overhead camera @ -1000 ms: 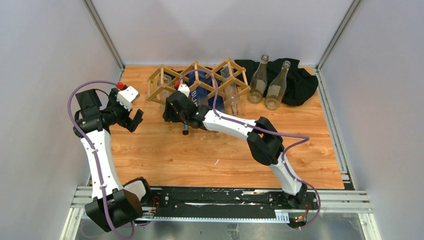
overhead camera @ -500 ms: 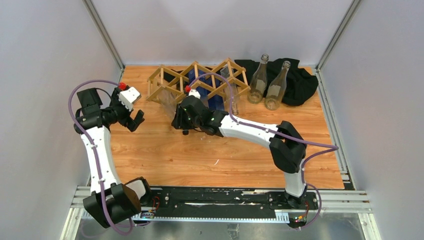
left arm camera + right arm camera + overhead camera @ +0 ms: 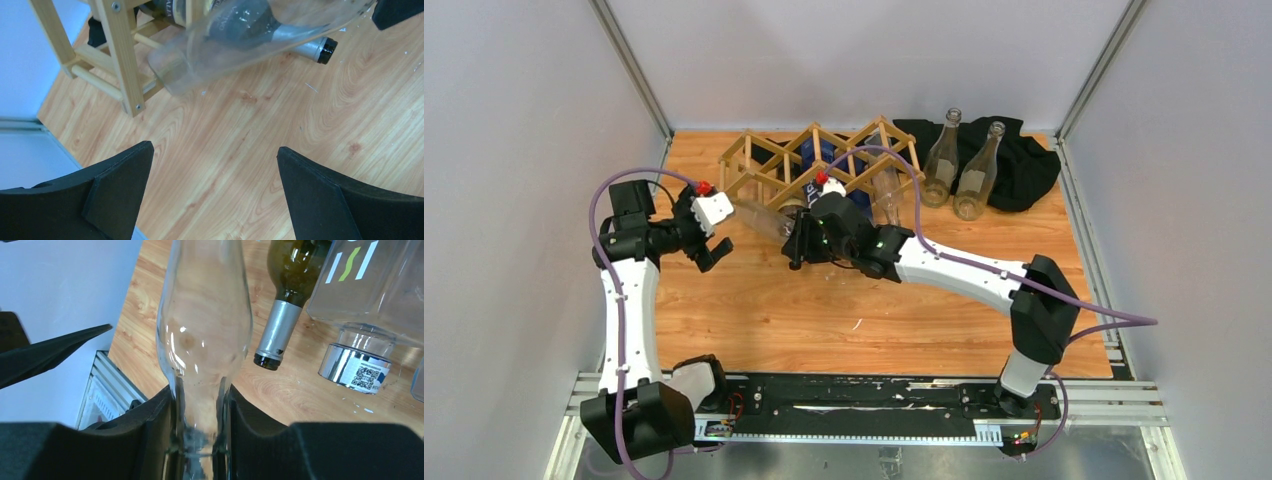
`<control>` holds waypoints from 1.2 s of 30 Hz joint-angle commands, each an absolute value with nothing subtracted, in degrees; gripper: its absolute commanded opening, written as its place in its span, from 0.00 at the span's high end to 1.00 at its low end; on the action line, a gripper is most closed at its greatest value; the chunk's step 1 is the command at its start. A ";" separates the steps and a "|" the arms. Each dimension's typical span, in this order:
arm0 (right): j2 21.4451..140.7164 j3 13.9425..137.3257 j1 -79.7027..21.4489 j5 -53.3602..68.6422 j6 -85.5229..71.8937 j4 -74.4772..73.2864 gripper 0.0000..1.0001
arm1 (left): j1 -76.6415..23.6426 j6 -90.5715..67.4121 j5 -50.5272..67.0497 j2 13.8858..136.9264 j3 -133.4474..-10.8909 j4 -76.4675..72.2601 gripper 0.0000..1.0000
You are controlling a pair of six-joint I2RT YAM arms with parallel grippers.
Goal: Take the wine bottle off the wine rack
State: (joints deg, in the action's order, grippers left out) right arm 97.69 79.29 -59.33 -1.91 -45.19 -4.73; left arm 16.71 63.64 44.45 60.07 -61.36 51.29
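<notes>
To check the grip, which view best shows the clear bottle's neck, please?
Right wrist: right gripper clamps the clear bottle by its neck. Top external hides it under the gripper; left wrist shows only the body.

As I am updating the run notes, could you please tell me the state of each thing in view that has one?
clear bottle: held tilted in the air, base at the wine rack.
right gripper: shut on the clear bottle's neck.
left gripper: open, holding nothing.
dark green bottle: lying, neck sticking out of the rack.
two upright bottles: standing by the black cloth.
black cloth: crumpled.
</notes>
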 commanded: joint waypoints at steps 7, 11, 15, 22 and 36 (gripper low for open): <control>91.47 80.77 -59.44 4.33 -40.16 -6.28 1.00 | 13.18 72.15 44.73 56.57 -59.22 51.89 0.00; 91.48 82.91 -59.16 5.31 -37.61 -9.01 1.00 | 11.99 71.75 46.29 55.61 -58.18 54.93 0.00; 91.58 84.02 -59.08 5.46 -35.47 -10.79 1.00 | 11.65 67.91 48.67 54.73 -56.44 56.63 0.00; 91.08 83.69 -59.06 3.10 -31.69 -17.40 0.88 | 11.60 66.71 48.62 55.57 -55.80 57.74 0.00; 82.89 68.72 -64.22 17.58 -2.87 -22.58 0.10 | 8.31 67.86 49.40 58.94 -57.92 59.66 0.00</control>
State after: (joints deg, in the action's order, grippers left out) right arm 83.61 71.83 -60.60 12.56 -15.42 -19.55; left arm 9.06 67.35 48.27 58.06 -56.14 58.04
